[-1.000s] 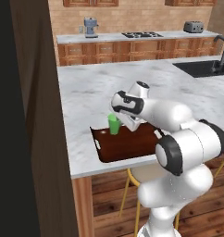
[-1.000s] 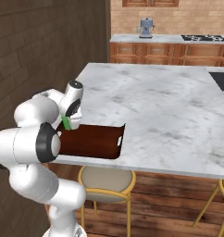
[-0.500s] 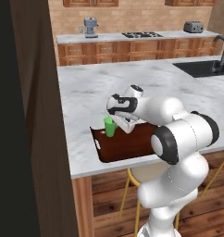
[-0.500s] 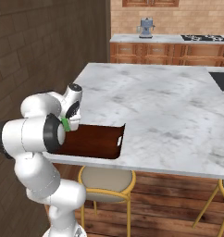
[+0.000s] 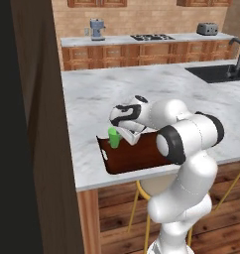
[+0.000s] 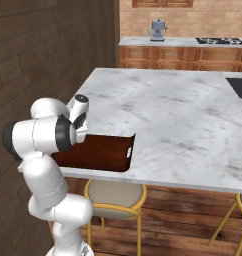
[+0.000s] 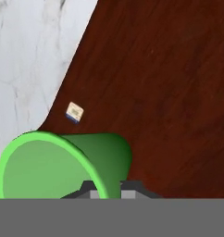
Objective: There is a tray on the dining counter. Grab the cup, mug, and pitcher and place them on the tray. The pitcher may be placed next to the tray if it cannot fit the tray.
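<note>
Over the near left end of the table (image 5: 92, 99), the left base view shows the green cup (image 5: 113, 137) held upright above the dark brown tray (image 5: 137, 154), the jaws pinching its wall near the rim. From the right base view the tray (image 6: 100, 152) lies at the table's near edge, the arm hiding the cup. Along the hand view the cup (image 7: 63, 162) looks thin, rigid, smooth and probably light, so this rim pinch suits it but may slip
</note>
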